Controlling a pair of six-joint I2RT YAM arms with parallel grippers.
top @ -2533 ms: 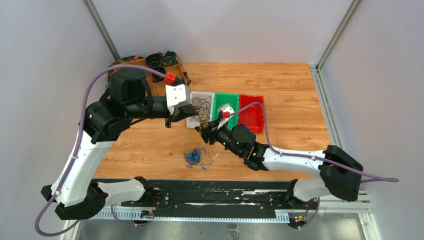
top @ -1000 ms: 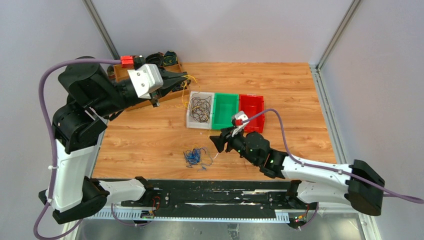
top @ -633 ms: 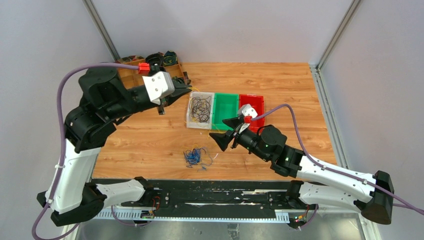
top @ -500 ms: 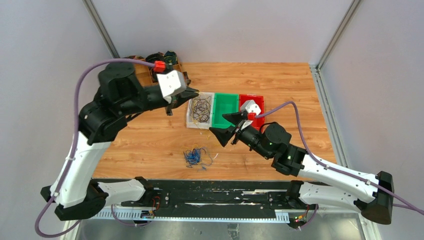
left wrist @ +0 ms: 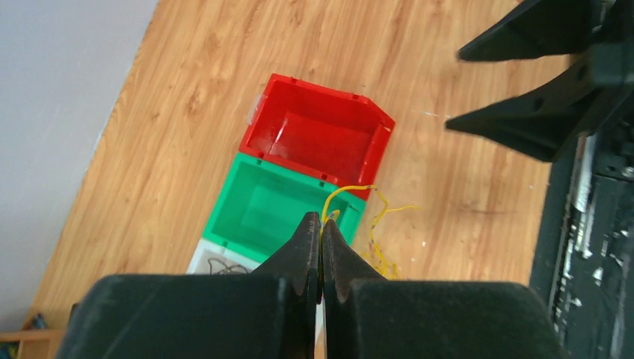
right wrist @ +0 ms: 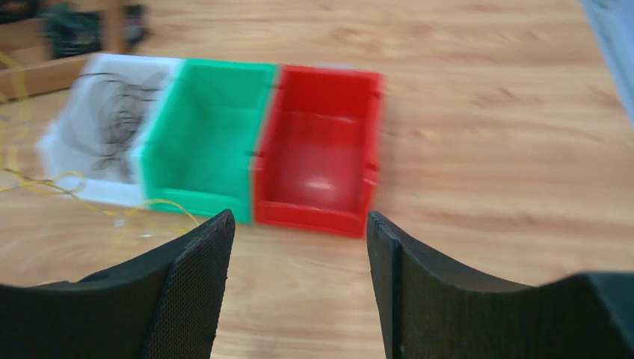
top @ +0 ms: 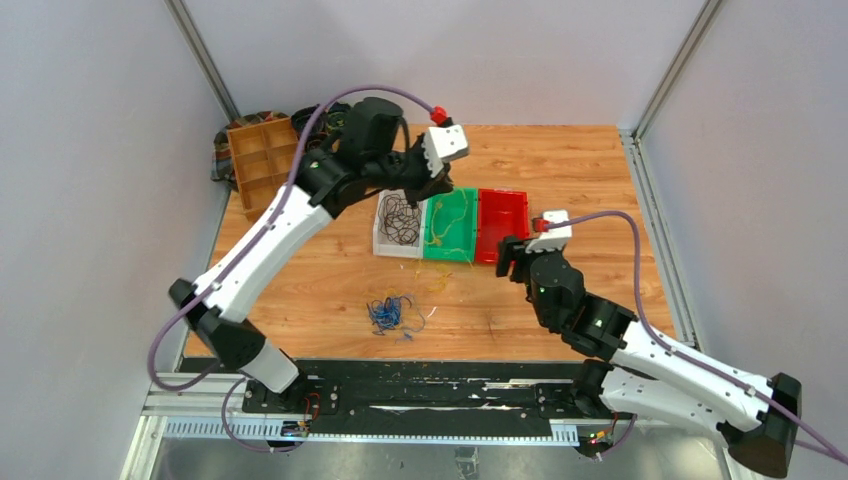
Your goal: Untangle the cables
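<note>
My left gripper point(top: 433, 192) hangs over the green bin point(top: 462, 199), shut on a yellow-orange cable point(top: 443, 232). The cable drapes through the bin, over its near rim and onto the table. In the left wrist view the closed tips point(left wrist: 321, 222) pinch the yellow cable point(left wrist: 371, 218) above the green bin point(left wrist: 254, 217). Black cables point(top: 400, 214) lie in the white bin point(top: 381, 241). A blue bunch point(top: 387, 312) lies on the table nearer the arms. My right gripper point(top: 510, 258) is open and empty by the red bin's point(top: 518, 240) near edge, also in the right wrist view point(right wrist: 299, 228).
A wooden divided tray point(top: 262, 150) with dark coiled bundles stands at the far left corner. The three bins sit side by side mid-table, seen in the right wrist view as white point(right wrist: 60, 142), green point(right wrist: 205, 142) and red point(right wrist: 314, 161). Metal frame posts stand at both back corners.
My left arm has swung from near the wooden tray across the white bin to above the green bin, carrying the yellow cable. My right gripper has moved right, to the red bin.
</note>
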